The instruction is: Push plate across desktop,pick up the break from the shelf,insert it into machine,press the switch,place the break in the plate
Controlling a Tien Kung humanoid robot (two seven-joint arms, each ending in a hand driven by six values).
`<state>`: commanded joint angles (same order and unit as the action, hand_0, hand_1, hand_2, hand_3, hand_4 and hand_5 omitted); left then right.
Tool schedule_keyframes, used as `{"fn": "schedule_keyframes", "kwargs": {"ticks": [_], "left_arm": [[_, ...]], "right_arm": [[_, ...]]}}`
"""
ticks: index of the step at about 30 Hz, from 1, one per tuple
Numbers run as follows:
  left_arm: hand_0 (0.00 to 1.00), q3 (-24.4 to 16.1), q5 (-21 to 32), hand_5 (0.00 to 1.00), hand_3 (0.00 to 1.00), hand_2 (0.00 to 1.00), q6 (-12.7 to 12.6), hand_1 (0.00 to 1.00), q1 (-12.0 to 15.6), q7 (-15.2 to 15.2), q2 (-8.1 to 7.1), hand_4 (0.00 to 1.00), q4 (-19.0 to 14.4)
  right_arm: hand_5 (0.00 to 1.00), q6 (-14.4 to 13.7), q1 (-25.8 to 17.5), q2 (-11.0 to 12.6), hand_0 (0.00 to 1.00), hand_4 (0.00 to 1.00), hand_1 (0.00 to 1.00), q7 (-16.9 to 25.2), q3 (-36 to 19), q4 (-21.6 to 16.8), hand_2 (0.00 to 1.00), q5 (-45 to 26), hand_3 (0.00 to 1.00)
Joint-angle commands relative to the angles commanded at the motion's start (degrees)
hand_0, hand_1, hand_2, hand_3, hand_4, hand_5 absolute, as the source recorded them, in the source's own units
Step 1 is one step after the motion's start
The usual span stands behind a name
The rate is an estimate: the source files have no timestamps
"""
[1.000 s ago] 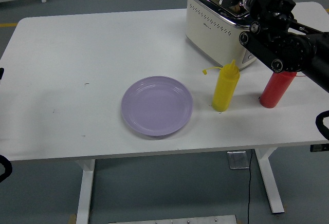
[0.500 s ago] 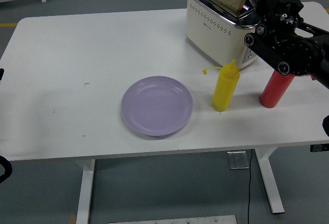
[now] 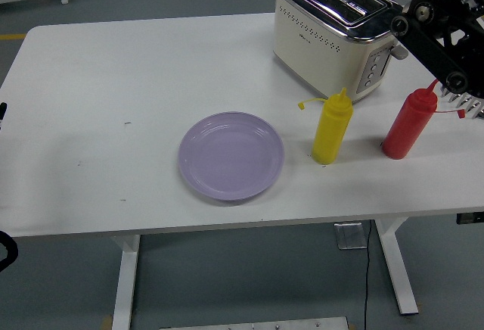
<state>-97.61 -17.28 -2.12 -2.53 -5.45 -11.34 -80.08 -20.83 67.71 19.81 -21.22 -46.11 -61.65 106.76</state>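
Note:
The lilac plate [image 3: 231, 155] lies flat in the middle of the white table [image 3: 113, 103]. At the back right stands the cream and chrome toaster [image 3: 333, 31]; both of its top slots look empty. No bread shows anywhere in the head view. My right arm [image 3: 442, 31] rises from the right edge, past the toaster's right end, to the top edge. Its hand is cut off by the top of the picture. Of my left arm only small black bits [image 3: 3, 248] show at the left edge.
A yellow squeeze bottle [image 3: 332, 128] stands just right of the plate, in front of the toaster. A red squeeze bottle [image 3: 408, 123] stands further right, under my right arm. The table's near edge runs a little below the plate.
The bread slice came up out of the toaster slot in my right hand, then hand and bread left the picture at the top. The right arm lifted up and to the right.

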Motion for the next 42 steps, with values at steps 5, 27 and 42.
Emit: {"fn": "schedule_keyframes", "kwargs": {"ticks": [5, 27, 42], "left_arm": [[0.836, -0.2, 0.0, 0.998, 0.794, 0.935, 0.0, 0.880, 0.1, -0.1, 0.03, 0.627, 0.0], [0.835, -0.5, 0.0, 0.998, 0.795, 0.934, 0.0, 0.880, 0.0, -0.1, 0.16, 0.628, -0.1], [0.829, -0.6, 0.0, 0.998, 0.795, 0.935, 0.0, 0.881, -0.2, -0.1, 0.29, 0.628, -0.1]], "right_arm": [[0.100, 2.6, -0.3, 2.6, 0.209, 0.252, 0.327, 0.0, 0.4, -7.4, 0.420, -4.8, 0.514], [0.093, 17.7, -1.0, 5.3, 0.223, 0.230, 0.325, 2.0, 19.2, -31.0, 0.420, -27.4, 0.515], [0.088, 17.2, -2.7, 1.8, 0.241, 0.244, 0.327, 5.0, 28.9, -27.1, 0.422, -31.1, 0.505]]}}
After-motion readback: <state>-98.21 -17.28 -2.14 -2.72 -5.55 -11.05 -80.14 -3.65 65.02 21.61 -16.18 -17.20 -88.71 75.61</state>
